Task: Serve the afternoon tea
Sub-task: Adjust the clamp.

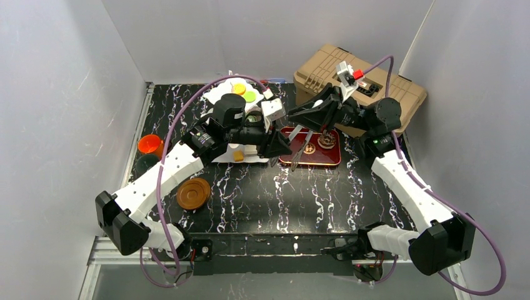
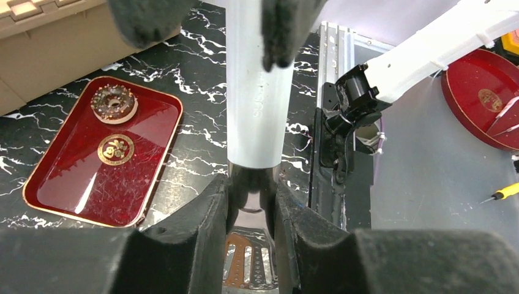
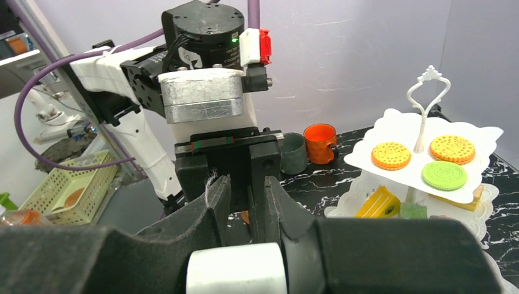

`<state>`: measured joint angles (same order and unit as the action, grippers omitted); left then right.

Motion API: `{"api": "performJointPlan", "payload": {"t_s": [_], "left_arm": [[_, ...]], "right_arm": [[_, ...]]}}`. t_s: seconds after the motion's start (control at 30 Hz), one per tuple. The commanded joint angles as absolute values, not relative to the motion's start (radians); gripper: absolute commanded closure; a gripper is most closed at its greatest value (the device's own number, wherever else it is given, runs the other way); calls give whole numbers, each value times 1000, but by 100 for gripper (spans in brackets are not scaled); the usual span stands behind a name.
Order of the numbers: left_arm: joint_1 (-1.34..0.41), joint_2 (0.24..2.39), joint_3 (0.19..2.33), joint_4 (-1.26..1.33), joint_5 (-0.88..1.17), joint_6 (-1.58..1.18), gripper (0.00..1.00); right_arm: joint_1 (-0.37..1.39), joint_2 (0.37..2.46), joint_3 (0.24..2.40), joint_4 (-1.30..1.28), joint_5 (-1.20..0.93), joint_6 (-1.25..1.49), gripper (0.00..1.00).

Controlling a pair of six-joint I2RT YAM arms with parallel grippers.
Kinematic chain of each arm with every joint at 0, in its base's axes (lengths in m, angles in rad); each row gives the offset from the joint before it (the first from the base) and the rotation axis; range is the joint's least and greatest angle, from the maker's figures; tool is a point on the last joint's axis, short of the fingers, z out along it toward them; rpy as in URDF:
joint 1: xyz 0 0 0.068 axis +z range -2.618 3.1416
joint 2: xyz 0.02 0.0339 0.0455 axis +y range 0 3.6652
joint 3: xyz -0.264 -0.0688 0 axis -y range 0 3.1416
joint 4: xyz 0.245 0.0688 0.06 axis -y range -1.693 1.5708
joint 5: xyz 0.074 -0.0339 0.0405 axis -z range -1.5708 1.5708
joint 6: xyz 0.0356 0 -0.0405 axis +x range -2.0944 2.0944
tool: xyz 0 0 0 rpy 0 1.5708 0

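Left wrist | I read left gripper (image 2: 251, 187) jaws clamped on the tongs (image 2: 256, 104) at the metal end | right gripper (image 3: 248, 191) jaws pinch the white handle | over the desk (image 2: 190, 55)

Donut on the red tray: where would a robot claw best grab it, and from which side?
The donut lies flat on the red tray, icing up, its sides bare and with no handle. So it is likely best taken from straight above, fingers closing across its outer rim.
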<state>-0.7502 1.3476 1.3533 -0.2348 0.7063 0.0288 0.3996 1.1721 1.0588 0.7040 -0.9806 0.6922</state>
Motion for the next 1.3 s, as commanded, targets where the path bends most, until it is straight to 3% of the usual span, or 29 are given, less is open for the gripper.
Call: {"api": "performJointPlan", "payload": {"t_s": [0.0, 0.07, 0.1, 0.17, 0.2, 0.23, 0.5, 0.7, 1.1, 1.2, 1.27], "left_arm": [[-744, 1323, 1378, -228, 675, 9, 100], [-743, 1317, 1372, -221, 663, 10, 100], [-744, 1313, 1366, -214, 645, 12, 100], [-744, 1305, 1350, -199, 618, 16, 100], [-744, 1302, 1342, -191, 594, 21, 100], [-744, 1299, 1337, -185, 573, 24, 100], [-743, 1306, 1314, -126, 345, 82, 100], [-748, 1344, 1345, -126, 307, 98, 100], [-777, 1378, 1387, -137, 287, 124, 100], [-777, 1378, 1385, -137, 289, 126, 100], [-778, 1378, 1384, -134, 293, 125, 100]], "right_arm": [[405, 1143, 1106, 655, -856, 641, 77], [405, 1139, 1124, 517, -763, 585, 57], [405, 1136, 1144, 429, -706, 552, 40], [405, 1134, 1166, 299, -598, 530, 22], [405, 1133, 1171, 265, -579, 527, 5], [404, 1130, 1171, 244, -558, 531, 2], [405, 1064, 1189, 10, -300, 566, 2], [433, 1054, 1178, -58, -250, 571, 2], [585, 1091, 1119, 29, -119, 580, 2], [586, 1106, 1105, 57, -125, 602, 10], [586, 1121, 1095, 86, -141, 625, 23]]}}
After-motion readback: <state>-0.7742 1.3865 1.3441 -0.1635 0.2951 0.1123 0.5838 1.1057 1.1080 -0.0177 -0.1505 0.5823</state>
